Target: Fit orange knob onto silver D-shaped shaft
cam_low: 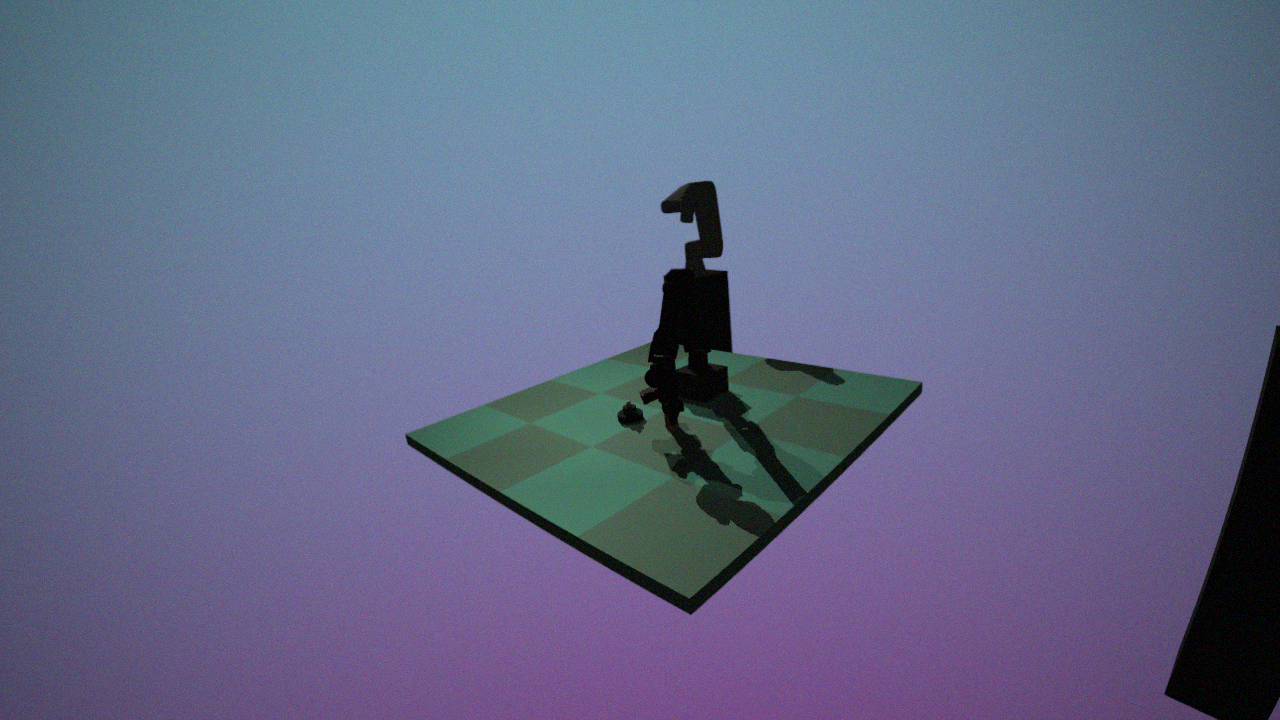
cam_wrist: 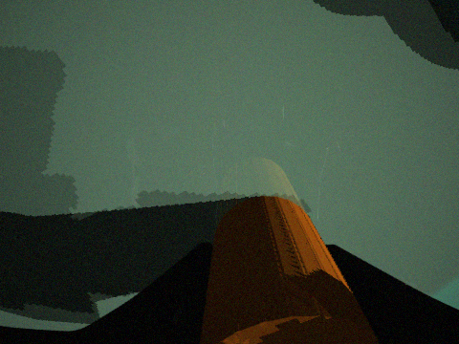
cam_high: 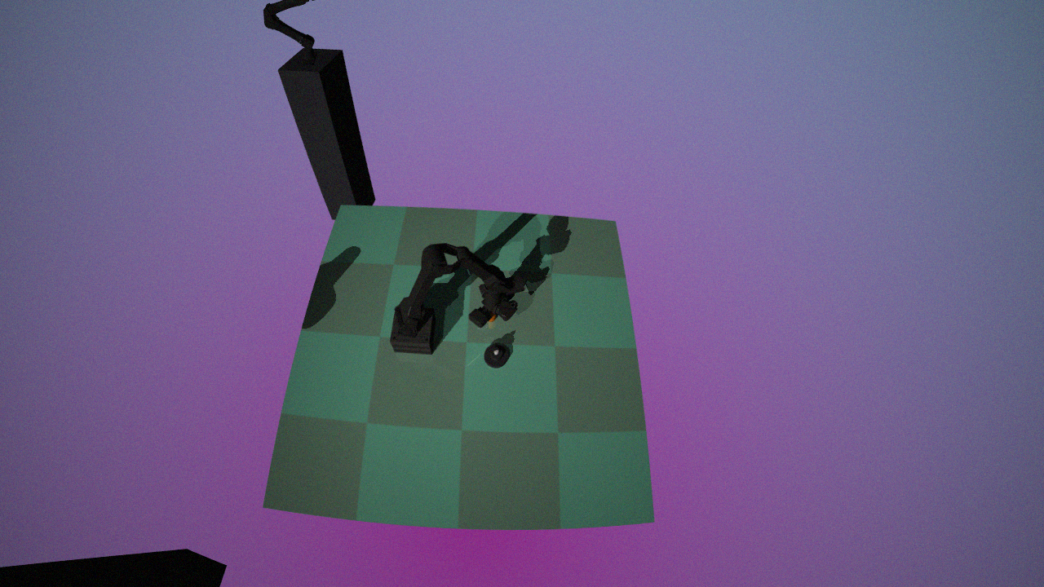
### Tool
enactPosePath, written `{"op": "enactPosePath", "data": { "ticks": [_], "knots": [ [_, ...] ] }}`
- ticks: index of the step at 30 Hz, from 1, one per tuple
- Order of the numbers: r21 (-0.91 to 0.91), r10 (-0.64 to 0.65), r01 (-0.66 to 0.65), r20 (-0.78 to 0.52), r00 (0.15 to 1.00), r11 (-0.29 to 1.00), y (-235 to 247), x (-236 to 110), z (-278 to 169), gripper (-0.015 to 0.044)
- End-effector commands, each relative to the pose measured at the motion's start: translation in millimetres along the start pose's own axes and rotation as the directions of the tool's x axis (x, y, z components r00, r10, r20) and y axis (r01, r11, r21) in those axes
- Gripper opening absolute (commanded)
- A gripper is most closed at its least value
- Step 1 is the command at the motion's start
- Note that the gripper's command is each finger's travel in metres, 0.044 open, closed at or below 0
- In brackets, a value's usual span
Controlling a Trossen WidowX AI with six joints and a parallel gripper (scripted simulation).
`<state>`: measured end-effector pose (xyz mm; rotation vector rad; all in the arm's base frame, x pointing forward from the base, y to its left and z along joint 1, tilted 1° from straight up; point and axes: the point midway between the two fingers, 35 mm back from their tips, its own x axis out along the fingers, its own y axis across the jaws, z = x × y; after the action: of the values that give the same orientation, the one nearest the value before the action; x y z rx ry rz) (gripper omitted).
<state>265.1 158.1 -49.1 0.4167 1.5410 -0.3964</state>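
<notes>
A black square base (cam_high: 412,342) of the arm sits on the green checkered worktop (cam_high: 409,467), left of centre in the top view, and the arm (cam_high: 438,258) rises from it, bends at the far side and reaches right and back toward the near side. At its end the gripper (cam_high: 493,315) points down, clamped on the orange knob (cam_high: 493,318), of which only a small orange sliver shows between the dark fingers (cam_high: 479,316) from above. In the wrist view the orange knob (cam_wrist: 281,300) fills the lower middle as a ribbed cylinder held between the two dark fingers, above shadowed green worktop. Just near of the gripper in the top view, and apart from it, stands the round dark pedestal (cam_high: 497,356) with the pale shaft (cam_high: 499,352) at its centre. In the exterior view the pedestal (cam_low: 629,413) lies just left of the knob (cam_low: 671,413), which hangs low over the worktop (cam_low: 554,501); whether it touches the surface cannot be told. Long arm shadows stretch across the squares to the right.
</notes>
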Motion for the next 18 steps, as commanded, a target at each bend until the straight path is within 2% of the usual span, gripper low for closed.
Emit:
{"op": "enactPosePath", "data": {
  "ticks": [1, 4, 18],
  "knots": [
    [0.0, 0.0, 0.0, 0.0, 1.0, 1.0, 0.0, -0.2, 0.1, 0.0157],
    [0.0, 0.0, 0.0, 0.0, 1.0, 1.0, 0.0, -0.2, 0.1, 0.0236],
    [0.0, 0.0, 0.0, 0.0, 1.0, 1.0, 0.0, -0.2, 0.1, 0.024]
  ]
}}
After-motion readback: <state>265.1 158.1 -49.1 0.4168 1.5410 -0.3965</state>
